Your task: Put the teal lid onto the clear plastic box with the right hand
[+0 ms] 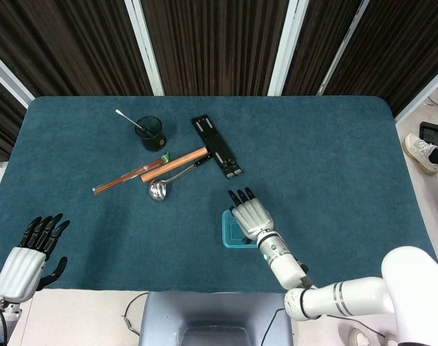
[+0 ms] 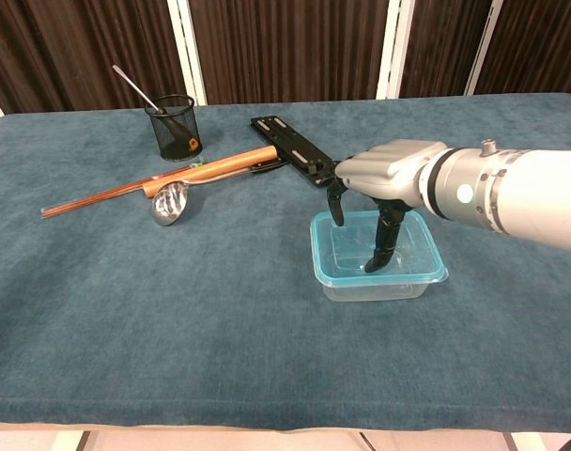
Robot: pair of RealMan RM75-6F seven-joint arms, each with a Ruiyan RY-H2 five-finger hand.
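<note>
The clear plastic box (image 2: 353,283) stands on the teal cloth near the table's front, with the teal lid (image 2: 316,252) lying on top of it. In the head view only the lid's left part (image 1: 228,234) shows beside my right hand (image 1: 251,215). That right hand (image 2: 389,170) hovers over the box with its dark fingers (image 2: 384,240) pointing down and their tips touching the lid; it holds nothing. My left hand (image 1: 28,256) hangs at the table's front left corner, fingers spread and empty, seen only in the head view.
A black mesh cup (image 2: 177,127) with a stick in it stands at the back left. Near it lie a wooden-handled tool (image 2: 210,169), a thin copper rod (image 1: 125,178), a metal ladle (image 2: 168,205) and a black flat bar (image 2: 290,143).
</note>
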